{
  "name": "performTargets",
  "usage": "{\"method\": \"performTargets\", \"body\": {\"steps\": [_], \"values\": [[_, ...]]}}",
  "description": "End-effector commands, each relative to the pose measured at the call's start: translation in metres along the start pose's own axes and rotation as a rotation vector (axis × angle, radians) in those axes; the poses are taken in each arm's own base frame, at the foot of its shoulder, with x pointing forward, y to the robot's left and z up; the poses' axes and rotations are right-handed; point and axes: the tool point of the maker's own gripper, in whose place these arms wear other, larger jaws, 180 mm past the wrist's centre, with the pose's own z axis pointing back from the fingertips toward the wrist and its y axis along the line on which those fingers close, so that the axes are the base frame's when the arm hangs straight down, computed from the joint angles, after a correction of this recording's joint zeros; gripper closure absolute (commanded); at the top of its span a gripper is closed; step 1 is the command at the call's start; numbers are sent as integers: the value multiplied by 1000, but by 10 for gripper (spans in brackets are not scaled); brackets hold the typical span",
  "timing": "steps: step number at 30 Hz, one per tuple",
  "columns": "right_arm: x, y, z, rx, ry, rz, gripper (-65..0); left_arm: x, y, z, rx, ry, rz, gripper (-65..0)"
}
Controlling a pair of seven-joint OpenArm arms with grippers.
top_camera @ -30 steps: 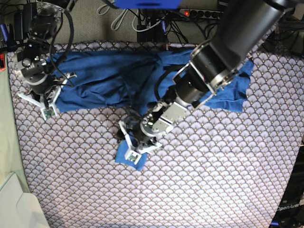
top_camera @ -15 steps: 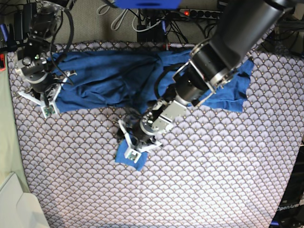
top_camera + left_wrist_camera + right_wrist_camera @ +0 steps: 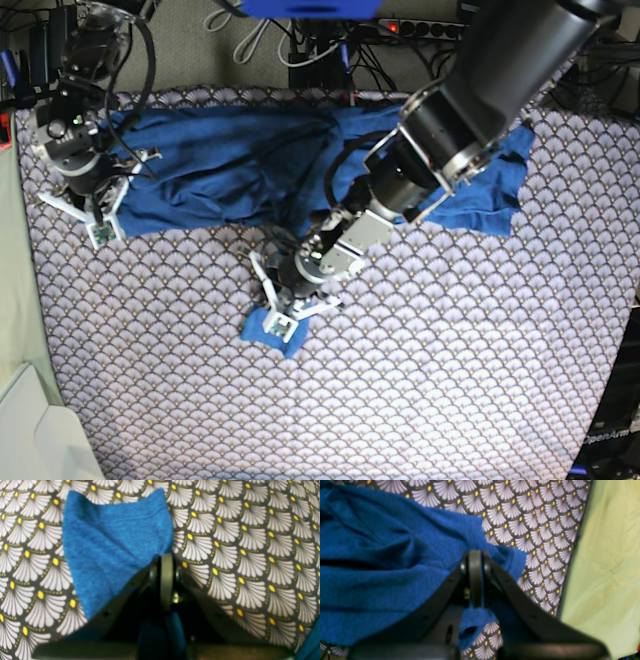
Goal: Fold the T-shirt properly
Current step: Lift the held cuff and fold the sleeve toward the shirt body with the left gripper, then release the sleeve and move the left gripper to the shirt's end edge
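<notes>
A: Where is the T-shirt seen?

B: It is spread in a rumpled band across the far part of the table, which is covered in a scallop-patterned cloth. One sleeve end is drawn out toward the middle.

A: How is the left pincer set?

B: It is closed tight on that sleeve end, with blue fabric pinched between its jaws.

A: And the right pincer?

B: It is shut and empty, well above the shirt's edge near the table's side, beside a pale green sheet.
</notes>
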Motion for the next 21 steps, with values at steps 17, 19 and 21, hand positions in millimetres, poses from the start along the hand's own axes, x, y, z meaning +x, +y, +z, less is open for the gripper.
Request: {"method": "performTargets", "body": {"steps": [17,19,21], "values": [[27,14,-1,35,-72,44,-10,51,50,68,18,-188,247,-3],[28,18,-1,45,-77,49,-10,48,61,86,33,-196,268,-3],[31,24,-2,60,-83,61,-10,38,75,106,61,-190,288,-3]]}}
